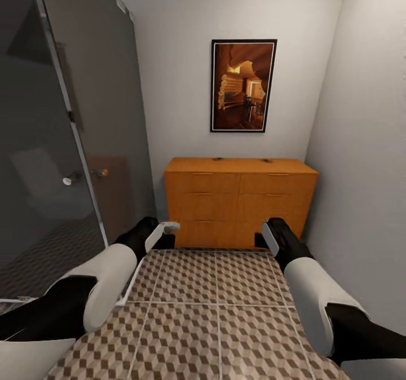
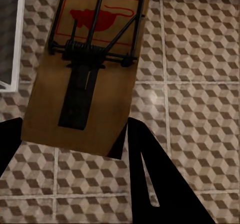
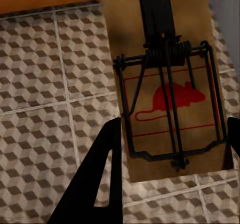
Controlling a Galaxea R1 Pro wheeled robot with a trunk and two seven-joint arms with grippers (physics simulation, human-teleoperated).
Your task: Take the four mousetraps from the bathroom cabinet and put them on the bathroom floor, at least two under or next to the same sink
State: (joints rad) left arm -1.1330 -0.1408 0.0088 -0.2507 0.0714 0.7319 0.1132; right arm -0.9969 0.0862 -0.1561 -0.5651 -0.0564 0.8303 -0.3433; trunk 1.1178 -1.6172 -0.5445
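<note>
The orange-brown cabinet (image 1: 239, 199) stands against the far wall, with two small dark mousetraps (image 1: 218, 159) (image 1: 266, 160) lying on its flat top. My left gripper (image 1: 163, 230) hangs low before the cabinet's left end. In its wrist view the left gripper (image 2: 75, 129) is shut on a brown mousetrap (image 2: 87, 79) with a red mouse print, above the cube-patterned bathroom floor (image 2: 200, 84). My right gripper (image 1: 269, 236) hangs by the cabinet's right half. Seen from its wrist, the right gripper (image 3: 172, 134) is shut on another mousetrap (image 3: 170, 89). The sink is out of view.
A dark glass shower door (image 1: 56, 143) with a metal handle (image 1: 72, 178) lines the left side. A plain wall (image 1: 366, 171) closes the right. A framed picture (image 1: 243, 85) hangs above the cabinet. Tiled floor (image 1: 225, 312) runs between me and the cabinet.
</note>
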